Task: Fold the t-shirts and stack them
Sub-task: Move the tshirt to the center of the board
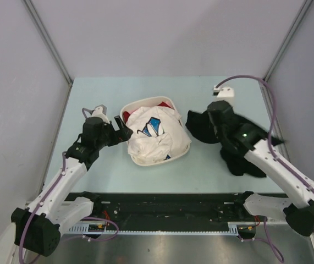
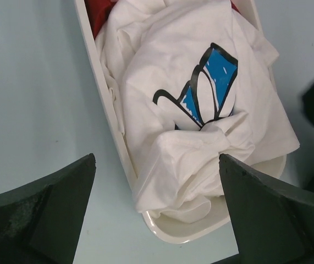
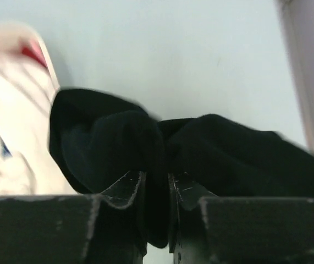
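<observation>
A crumpled black t-shirt (image 1: 200, 127) hangs over the table right of the basket and runs on under the right arm. My right gripper (image 1: 217, 122) holds it up. In the right wrist view the jaws (image 3: 157, 184) stand close together with a fold of the black t-shirt (image 3: 228, 148) pinched between them. A white t-shirt with blue print (image 1: 151, 135) (image 2: 189, 110) is heaped in the basket, and a red t-shirt (image 1: 126, 116) (image 2: 99, 11) shows beneath it at the far end. My left gripper (image 1: 121, 127) (image 2: 157, 158) hovers wide open over the basket's near left corner, holding nothing.
The white oval plastic basket (image 1: 146, 161) (image 2: 104, 99) stands mid-table between the two arms. Grey walls close in the pale green table (image 1: 91, 99) on the left, right and back. A white cable plug (image 1: 222, 91) sits above the right wrist.
</observation>
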Robot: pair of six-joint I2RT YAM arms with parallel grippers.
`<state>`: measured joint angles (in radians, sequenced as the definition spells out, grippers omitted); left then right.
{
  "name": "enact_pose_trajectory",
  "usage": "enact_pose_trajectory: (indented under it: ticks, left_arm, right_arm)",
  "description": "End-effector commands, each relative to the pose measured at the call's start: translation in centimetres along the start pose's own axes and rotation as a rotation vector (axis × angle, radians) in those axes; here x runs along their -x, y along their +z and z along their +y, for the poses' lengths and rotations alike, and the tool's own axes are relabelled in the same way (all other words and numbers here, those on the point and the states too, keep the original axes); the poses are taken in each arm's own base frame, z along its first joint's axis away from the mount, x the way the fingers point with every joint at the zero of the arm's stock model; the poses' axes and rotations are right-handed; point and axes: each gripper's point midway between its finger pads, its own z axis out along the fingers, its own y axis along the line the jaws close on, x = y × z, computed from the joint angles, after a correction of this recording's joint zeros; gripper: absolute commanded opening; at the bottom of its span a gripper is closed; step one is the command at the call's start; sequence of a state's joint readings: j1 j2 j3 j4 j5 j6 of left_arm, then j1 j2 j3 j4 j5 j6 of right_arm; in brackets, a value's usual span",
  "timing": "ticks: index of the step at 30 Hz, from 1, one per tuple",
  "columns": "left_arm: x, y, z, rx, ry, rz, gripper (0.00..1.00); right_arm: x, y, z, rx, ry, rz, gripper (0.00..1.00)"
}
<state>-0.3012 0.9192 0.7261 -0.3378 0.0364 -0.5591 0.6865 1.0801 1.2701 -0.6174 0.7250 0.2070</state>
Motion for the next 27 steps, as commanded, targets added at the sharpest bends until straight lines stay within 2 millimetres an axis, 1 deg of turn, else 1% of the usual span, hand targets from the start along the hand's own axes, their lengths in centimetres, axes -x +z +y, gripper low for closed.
enact_pose_trajectory:
  ticks: [1,2,3,4,5,6,7,8,9,11,12,13,14,15,17,18,19,20,21,22,23,24,25,26,27]
  left_arm:
    - [-1.4,0.7,-2.0,-0.086,-0.024,0.065,0.98]
    - [-1.6,0.6,-2.6,-0.107,-0.030,0.075,0.97]
    - [-1.9,0.4,-3.5,-0.141,-0.030,0.092,0.97]
    - [-2.6,0.0,-4.8,-0.176,-0.016,0.109,0.96]
    - [-2.5,-0.3,-5.7,-0.195,-0.019,0.113,0.96]
    - [-2.7,-0.6,-6.4,-0.207,-0.014,0.119,0.96]
    - [-3.5,-1.0,-7.8,-0.240,-0.002,0.143,0.96]
    - [-3.7,-1.5,-8.8,-0.266,-0.011,0.155,0.96]
    - [-4.8,-1.9,-10.1,-0.299,0.003,0.182,0.96]
    - [-6.2,-2.2,-11.7,-0.338,-0.026,0.213,0.96]
    - [-7.7,-2.7,-13.1,-0.376,-0.012,0.250,0.96]
    - [-8.7,-2.1,-13.2,-0.349,-0.016,0.274,0.96]
    - [-9.3,-2.0,-13.9,-0.354,-0.034,0.289,0.96]
    - [-11.0,-1.5,-14.5,-0.349,-0.019,0.335,0.95]
    - [-12.1,-0.9,-15.5,-0.348,-0.042,0.364,0.94]
    - [-13.5,-0.5,-15.8,-0.340,-0.033,0.394,0.92]
    - [-13.7,-0.2,-16.0,-0.328,-0.040,0.386,0.91]
    - [-13.7,0.1,-16.6,-0.330,-0.049,0.371,0.91]
    - [-14.7,0.4,-16.8,-0.320,-0.027,0.382,0.90]
    - [-14.3,0.8,-17.2,-0.312,-0.005,0.353,0.91]
    - [-14.2,1.2,-17.3,-0.301,0.018,0.338,0.91]
    - [-15.0,2.0,-17.2,-0.277,0.048,0.353,0.90]
    - [-14.6,2.2,-17.9,-0.286,0.089,0.343,0.90]
    - [-14.4,2.8,-18.0,-0.268,0.111,0.323,0.91]
    - [-15.0,3.3,-18.1,-0.258,0.141,0.331,0.91]
  right_arm:
    - [-6.7,1.7,3.0,0.097,-0.002,0.180,0.26]
    - [-7.3,2.3,3.2,0.083,-0.010,0.192,0.37]
    - [-7.4,2.6,3.1,0.066,-0.007,0.194,0.50]
    - [-7.6,3.0,2.8,0.038,-0.009,0.197,0.82]
    - [-8.0,3.6,2.4,-0.001,-0.019,0.200,0.97]
    - [-8.2,3.8,2.3,-0.016,-0.021,0.206,1.00]
    - [-8.4,4.0,2.1,-0.026,-0.009,0.214,1.00]
    - [-8.6,4.1,2.0,-0.039,-0.010,0.219,1.00]
    - [-8.7,4.1,1.9,-0.045,-0.008,0.219,1.00]
    - [-8.9,4.2,1.6,-0.057,-0.004,0.221,1.00]
    - [-8.9,4.2,1.6,-0.059,-0.007,0.219,1.00]
    - [-9.2,4.2,1.4,-0.064,-0.007,0.222,1.00]
    - [-9.3,4.2,1.3,-0.064,-0.004,0.219,1.00]
    - [-9.3,4.1,1.2,-0.063,0.000,0.217,1.00]
    - [-9.9,4.0,0.9,-0.065,0.001,0.224,1.00]
    - [-10.0,3.9,0.7,-0.067,0.000,0.225,1.00]
    - [-9.9,3.8,0.6,-0.065,0.005,0.220,1.00]
    - [-10.5,3.7,0.2,-0.072,-0.005,0.229,1.00]
    - [-10.6,3.7,0.0,-0.075,-0.003,0.229,1.00]
    - [-10.5,3.4,-0.2,-0.073,0.003,0.224,1.00]
    - [-11.0,3.4,-0.5,-0.077,0.001,0.230,1.00]
    - [-11.1,3.3,-0.6,-0.077,0.005,0.231,1.00]
    - [-11.0,3.1,-0.6,-0.065,0.014,0.229,1.00]
    - [-11.1,3.0,-0.7,-0.062,0.026,0.232,1.00]
    - [-11.1,2.9,-0.7,-0.057,0.032,0.230,1.00]
